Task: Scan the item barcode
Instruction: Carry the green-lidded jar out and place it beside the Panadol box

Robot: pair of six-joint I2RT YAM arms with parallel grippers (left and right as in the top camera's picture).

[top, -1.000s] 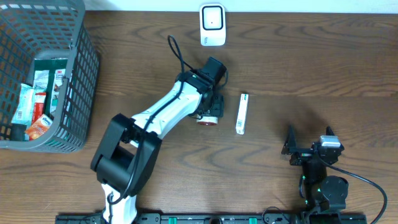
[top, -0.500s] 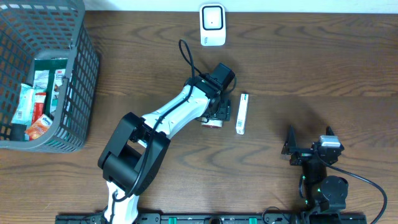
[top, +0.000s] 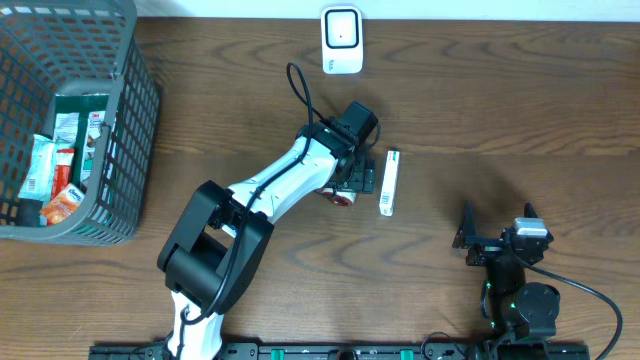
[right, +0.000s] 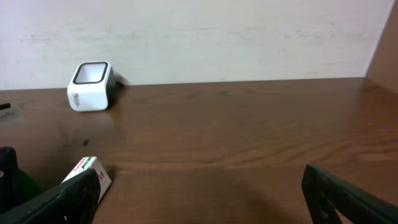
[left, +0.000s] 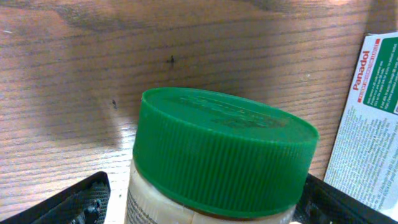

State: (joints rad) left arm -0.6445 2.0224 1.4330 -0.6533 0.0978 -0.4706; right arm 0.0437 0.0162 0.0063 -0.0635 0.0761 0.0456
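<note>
Left end effector [top: 349, 189] shifted right, widened, open around jar [left: 217, 155] | right end effector [right: 205, 196] open, unmoved

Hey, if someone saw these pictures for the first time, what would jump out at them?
The white left arm reaches across the middle of the table, its jaws straddling a green-lidded jar. Just right of the jar lies a Panadol box, and a grey basket holding packets stands at the far left.
</note>
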